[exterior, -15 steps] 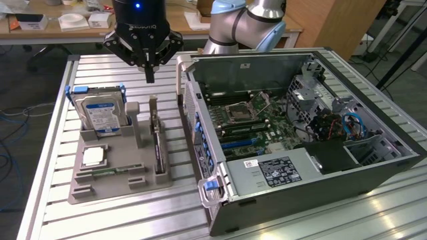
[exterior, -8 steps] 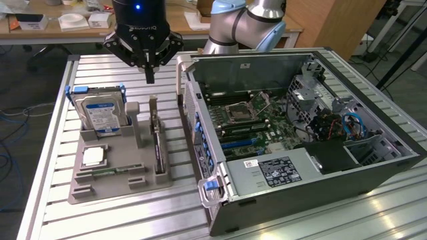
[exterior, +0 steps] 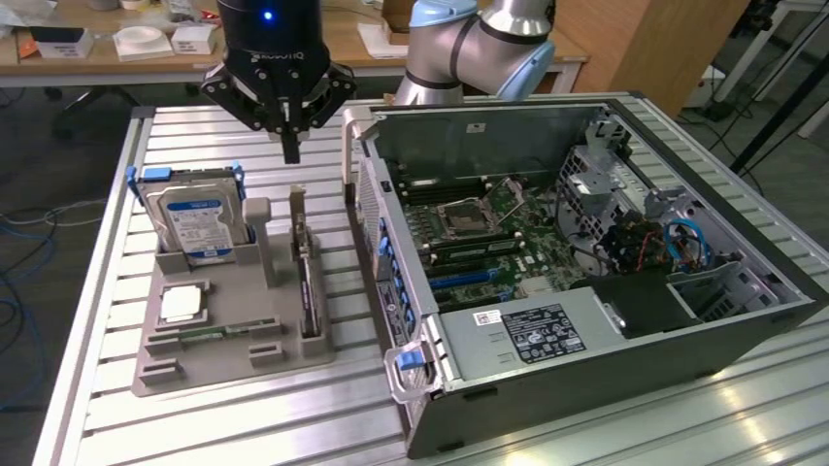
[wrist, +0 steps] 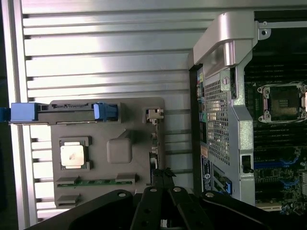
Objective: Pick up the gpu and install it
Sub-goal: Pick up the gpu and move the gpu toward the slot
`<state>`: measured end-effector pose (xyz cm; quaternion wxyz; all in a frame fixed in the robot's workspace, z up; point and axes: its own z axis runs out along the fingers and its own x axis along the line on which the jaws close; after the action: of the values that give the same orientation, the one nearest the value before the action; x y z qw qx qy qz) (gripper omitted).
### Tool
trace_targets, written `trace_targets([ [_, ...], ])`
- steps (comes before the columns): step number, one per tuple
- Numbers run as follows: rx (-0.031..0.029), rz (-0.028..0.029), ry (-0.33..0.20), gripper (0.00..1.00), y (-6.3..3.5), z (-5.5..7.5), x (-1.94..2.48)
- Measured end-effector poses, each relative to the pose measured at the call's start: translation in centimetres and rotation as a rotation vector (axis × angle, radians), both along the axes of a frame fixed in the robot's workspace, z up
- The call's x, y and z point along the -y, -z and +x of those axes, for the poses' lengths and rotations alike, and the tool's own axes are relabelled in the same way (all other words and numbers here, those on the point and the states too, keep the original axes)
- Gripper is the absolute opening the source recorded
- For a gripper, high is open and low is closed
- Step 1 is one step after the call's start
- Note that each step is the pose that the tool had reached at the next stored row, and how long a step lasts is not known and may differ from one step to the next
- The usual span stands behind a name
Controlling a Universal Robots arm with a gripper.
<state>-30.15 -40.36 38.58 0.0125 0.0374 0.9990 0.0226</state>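
Slatted metal surface (exterior: 91,320), lab benches behind. Looks like the approach step: gripper (exterior: 290,155) hangs at 12 o'clock of the gpu (exterior: 307,267), fingers together, holding nothing. The gpu stands on edge in the grey tray (exterior: 233,364), with the open PC case (exterior: 583,359) at its 3 o'clock. A grab calls for parted fingers squared to the thin top edge. Wrist view shows the fingertips' line-up over the card's edge; exterior view shows the height gap.

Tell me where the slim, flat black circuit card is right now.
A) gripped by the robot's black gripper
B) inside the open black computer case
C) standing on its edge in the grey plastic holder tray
C: the slim black circuit card stands edge-on in the grey plastic holder tray, outside the computer case, with the shut gripper above it, holding nothing.
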Motion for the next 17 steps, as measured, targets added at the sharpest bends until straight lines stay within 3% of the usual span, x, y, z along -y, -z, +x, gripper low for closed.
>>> trace_targets([
  [2, 0.0, 0.0, 0.0, 0.17, 0.0, 0.0, 0.0],
  [4, 0.0, 0.0, 0.0, 0.17, 0.0, 0.0, 0.0],
  [6, 0.0, 0.0, 0.0, 0.29, 0.0, 0.0, 0.0],
  [7, 0.0, 0.0, 0.0, 0.29, 0.0, 0.0, 0.0],
  [11, 0.0, 0.0, 0.0, 0.47, 0.0, 0.0, 0.0],
  [17, 0.0, 0.0, 0.0, 0.47, 0.0, 0.0, 0.0],
])
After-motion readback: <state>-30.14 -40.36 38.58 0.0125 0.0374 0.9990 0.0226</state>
